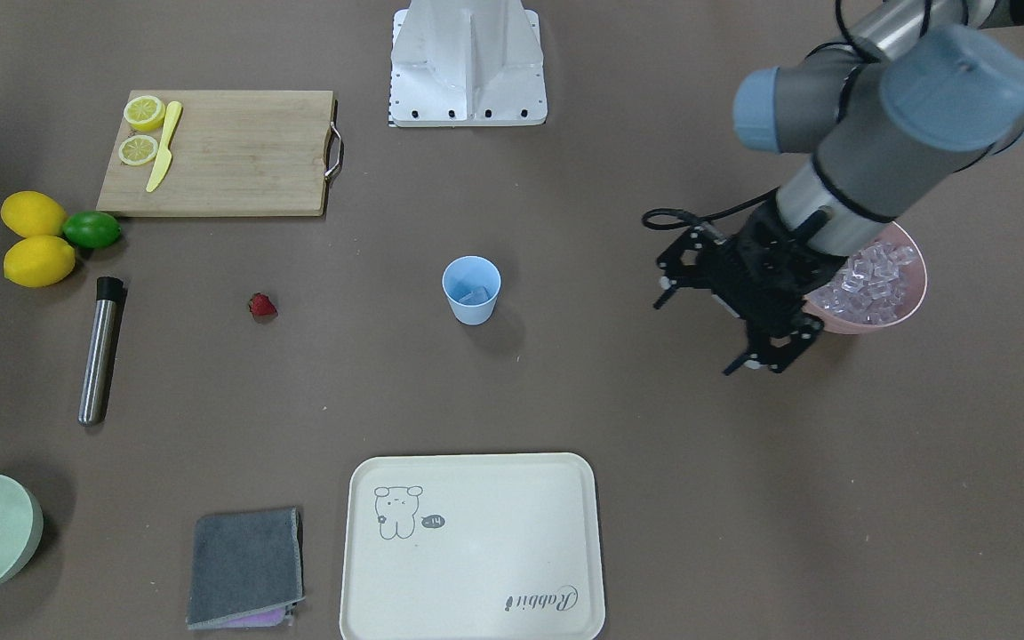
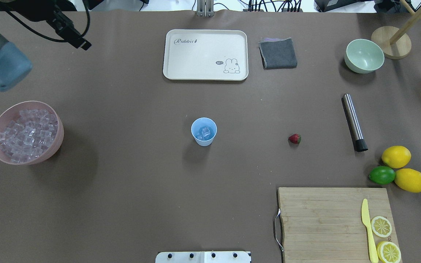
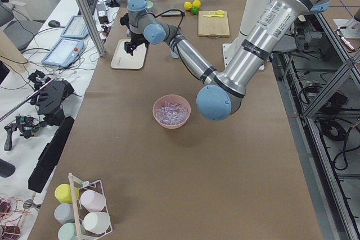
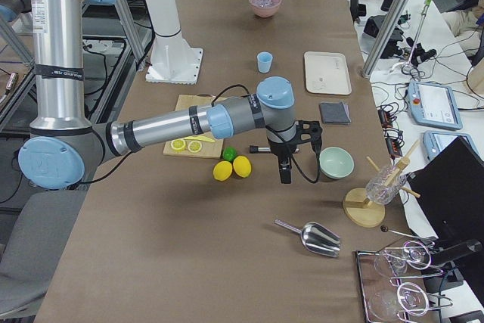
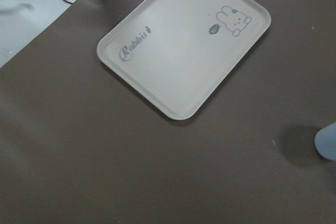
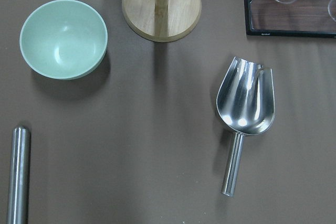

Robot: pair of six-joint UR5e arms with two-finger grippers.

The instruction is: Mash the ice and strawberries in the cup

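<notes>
The light-blue cup [image 2: 204, 131] stands upright mid-table with a few ice cubes [image 2: 205, 132] inside; it also shows in the front view [image 1: 471, 289]. More ice [image 2: 26, 129] fills the pink bowl [image 2: 59, 137]. The strawberry [image 2: 294, 138] lies alone on the table, apart from the cup. My left gripper [image 1: 694, 336] hangs high beside the pink bowl [image 1: 859, 324], open and holding nothing. My right gripper [image 4: 283, 172] shows only in the right side view, near the lemons; it is open.
A steel muddler [image 2: 354, 121] lies beyond the strawberry. A cream tray [image 2: 205, 54], grey cloth [image 2: 277, 53] and pale green bowl [image 2: 364, 56] line the far edge. Lemons and a lime [image 2: 381, 175] sit by the cutting board [image 2: 323, 219]. A metal scoop [image 6: 245, 103] lies under the right wrist.
</notes>
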